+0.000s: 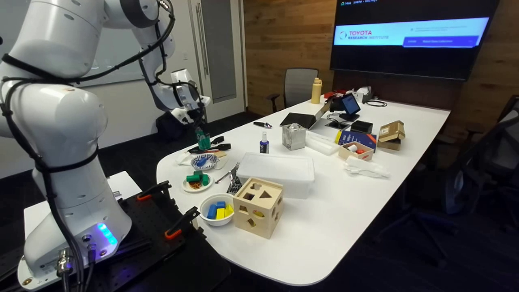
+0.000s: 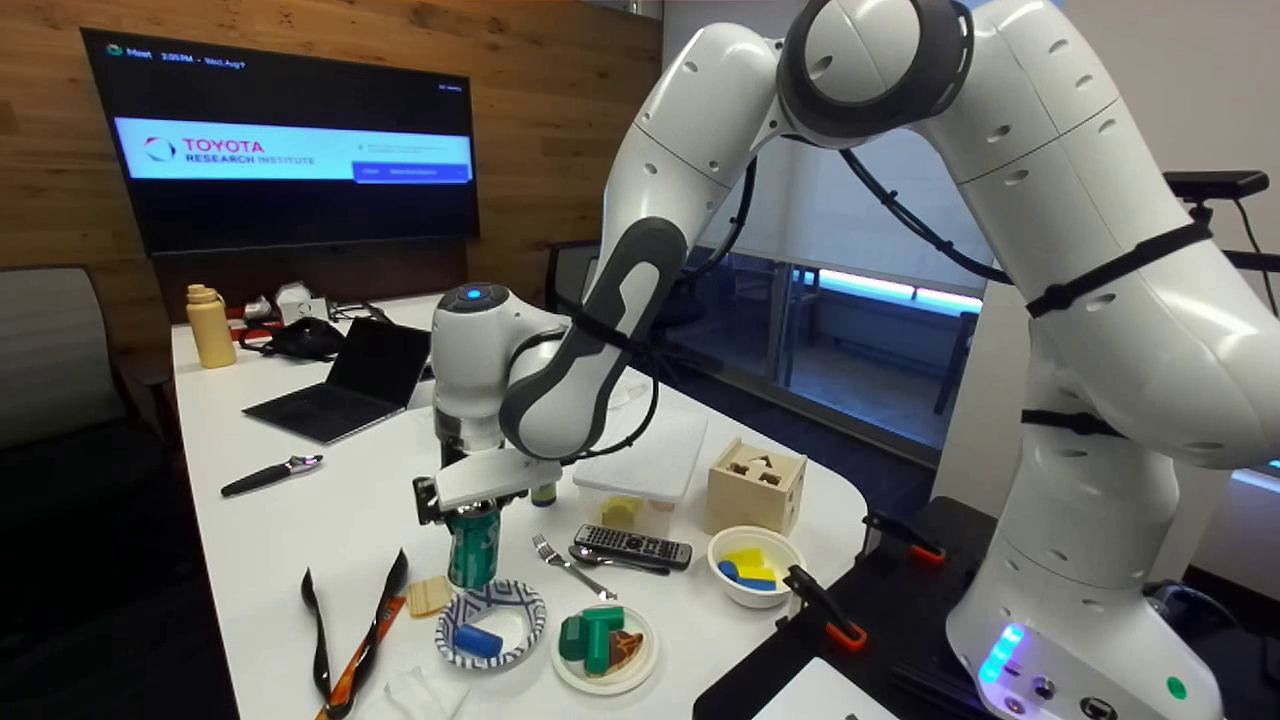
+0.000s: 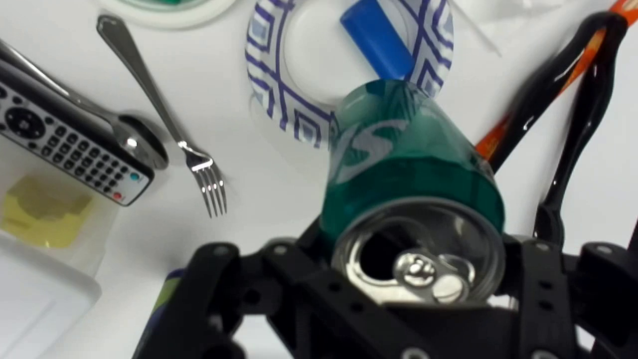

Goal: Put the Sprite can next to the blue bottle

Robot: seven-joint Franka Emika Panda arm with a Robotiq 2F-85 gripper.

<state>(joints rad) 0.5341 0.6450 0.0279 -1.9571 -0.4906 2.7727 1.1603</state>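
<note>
Tool tight on Sprite can ("S" legible), "TOYOTA RESEARCH INSTITUTE" on screen.

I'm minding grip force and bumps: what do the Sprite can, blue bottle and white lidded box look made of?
Sprite can: metal, likely aluminium; glossy green wall, bare silvery top.
Blue bottle: probably plastic, possibly glass; pale, sprayer-like cap, too small to judge finish.
White lidded box: seemingly plastic, milky finish; a yellow shape shows through its side.

Can green, bottle blue, bowl blue-white geometric.
</note>
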